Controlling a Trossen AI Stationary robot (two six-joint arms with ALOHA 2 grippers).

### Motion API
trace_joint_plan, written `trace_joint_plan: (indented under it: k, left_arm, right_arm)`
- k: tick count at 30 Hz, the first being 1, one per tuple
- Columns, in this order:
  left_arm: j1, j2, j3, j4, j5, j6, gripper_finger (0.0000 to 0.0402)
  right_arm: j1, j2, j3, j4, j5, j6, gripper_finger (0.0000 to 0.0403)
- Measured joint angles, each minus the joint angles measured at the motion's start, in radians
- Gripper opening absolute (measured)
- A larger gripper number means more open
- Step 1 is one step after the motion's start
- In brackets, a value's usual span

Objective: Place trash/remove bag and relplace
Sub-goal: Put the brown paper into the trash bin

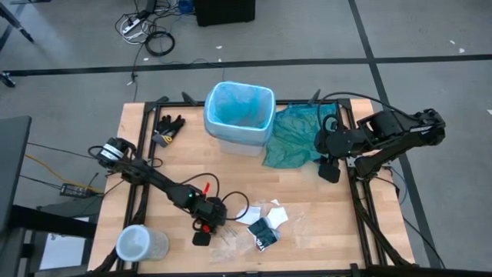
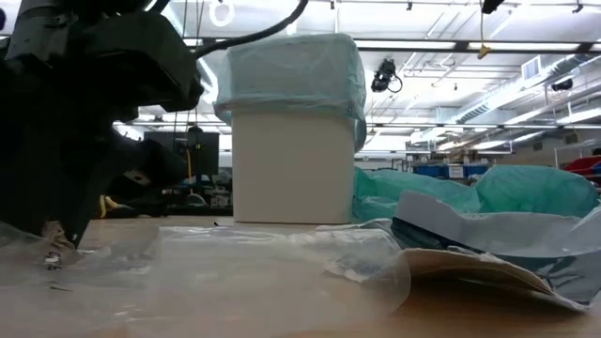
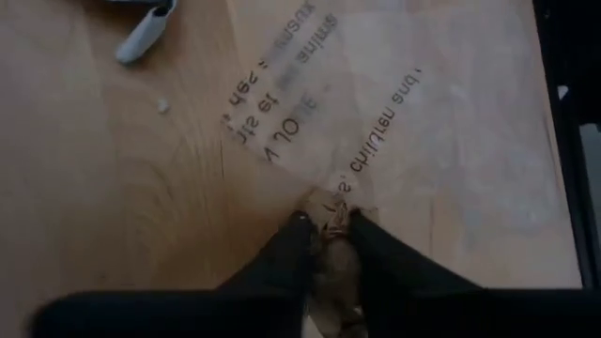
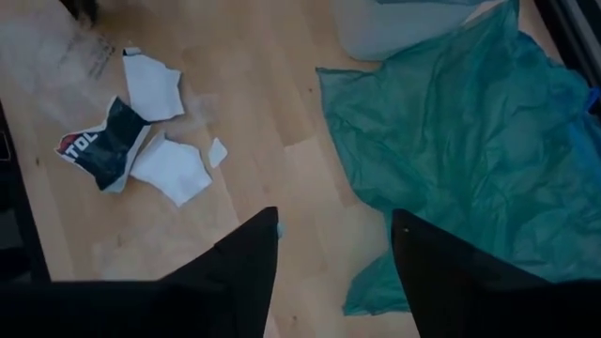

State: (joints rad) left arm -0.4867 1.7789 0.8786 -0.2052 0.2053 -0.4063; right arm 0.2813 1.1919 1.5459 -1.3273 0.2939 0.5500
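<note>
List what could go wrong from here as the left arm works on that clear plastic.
1. The left end effector pinches only one corner of the clear printed plastic sheet, so the thin film may slip or tear when lifted.
2. The sheet lies close to the dark wrapper and white paper scraps; dragging it could scatter them.
3. The lined bin stands across the table, so a limp sheet might snag on its rim.

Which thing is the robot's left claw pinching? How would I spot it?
Start at the white bin at the table's far edge, then come toward the near edge, where the left gripper sits. Its fingers are closed on a corner of a clear plastic sheet. Unlike the white paper scraps beside it, it is see-through with printed lettering.
</note>
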Motion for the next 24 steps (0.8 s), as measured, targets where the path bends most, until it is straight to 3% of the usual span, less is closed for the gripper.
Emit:
trace_joint_plan:
  k: [2, 8, 14, 24]
  left_arm:
    - [0.004, -0.019, 0.001, -0.019, 0.004, -0.023, 0.002]
    - [0.016, -0.073, 0.062, -0.184, -0.1, -0.033, 0.0015]
    - [0.05, -0.129, 0.192, -0.443, -0.212, 0.111, 0.0013]
    - [0.19, -0.238, 0.45, -0.688, -0.507, 0.359, 0.0013]
  right_arm:
    - [0.0, 0.0, 0.0, 0.0, 0.002, 0.006, 0.0185]
    - [0.0, 0.0, 0.0, -0.006, 0.038, -0.001, 0.0149]
    - [0.0, 0.0, 0.0, -0.006, 0.088, -0.024, 0.0125]
    - [0.0, 0.0, 0.0, -0.008, 0.133, -0.028, 0.0121]
